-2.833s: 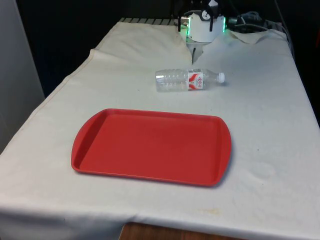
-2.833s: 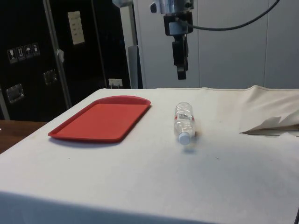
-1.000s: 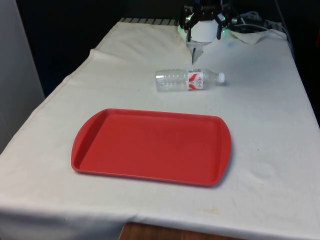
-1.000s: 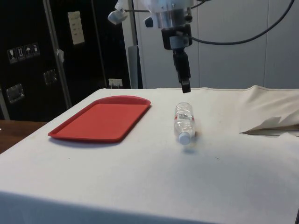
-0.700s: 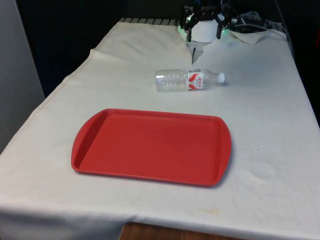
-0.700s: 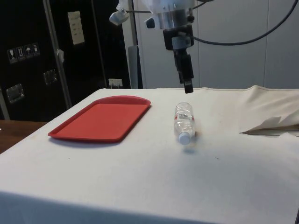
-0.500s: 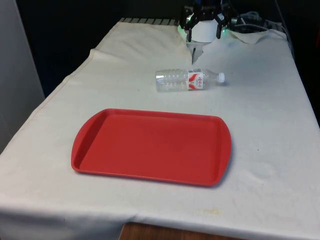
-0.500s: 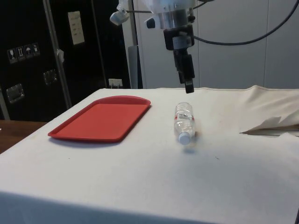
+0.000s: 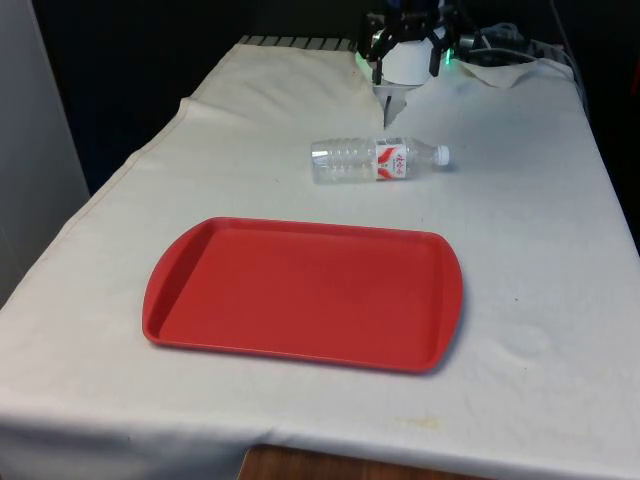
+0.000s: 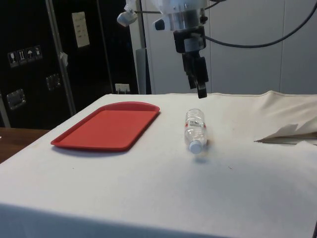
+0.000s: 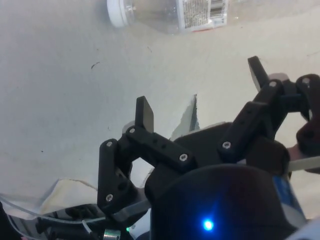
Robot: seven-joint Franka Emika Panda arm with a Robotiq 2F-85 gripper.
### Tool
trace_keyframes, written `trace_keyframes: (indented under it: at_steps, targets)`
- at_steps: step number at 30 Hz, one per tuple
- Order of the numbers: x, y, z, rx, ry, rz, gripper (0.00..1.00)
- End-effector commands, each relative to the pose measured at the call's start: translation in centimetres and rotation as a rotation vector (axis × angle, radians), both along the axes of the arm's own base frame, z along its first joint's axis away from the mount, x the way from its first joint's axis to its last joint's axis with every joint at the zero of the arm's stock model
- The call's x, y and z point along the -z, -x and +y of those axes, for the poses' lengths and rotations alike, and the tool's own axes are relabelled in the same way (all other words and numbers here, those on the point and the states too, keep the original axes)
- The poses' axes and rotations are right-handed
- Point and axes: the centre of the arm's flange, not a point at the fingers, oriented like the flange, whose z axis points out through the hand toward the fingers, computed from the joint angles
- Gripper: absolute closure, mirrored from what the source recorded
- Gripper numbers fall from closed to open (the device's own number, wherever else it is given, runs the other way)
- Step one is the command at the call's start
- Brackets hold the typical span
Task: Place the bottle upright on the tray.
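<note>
white arm [image 10: 181, 10], black screwed fingers [image 11: 145, 115]

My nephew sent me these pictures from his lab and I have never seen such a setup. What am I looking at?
It is a robot arm ending in a two-fingered pincer, seen from three cameras: one across the table, one at its side, one on the wrist. A clear plastic bottle with a white cap lies on its side on the white cloth, and a red tray sits apart from it, nothing on it. The pincer hangs open above the cloth near the bottle, holding nothing.
</note>
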Motion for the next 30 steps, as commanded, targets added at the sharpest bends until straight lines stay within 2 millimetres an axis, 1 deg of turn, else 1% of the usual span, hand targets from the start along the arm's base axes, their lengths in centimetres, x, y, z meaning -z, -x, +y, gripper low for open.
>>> trace_keyframes:
  at_steps: [1, 30]
  targets:
    - [0.03, -0.10, -0.08, -0.012, 0.002, -0.004, 0.00]
    - [0.33, -0.11, -0.20, -0.139, -0.006, 0.009, 0.00]
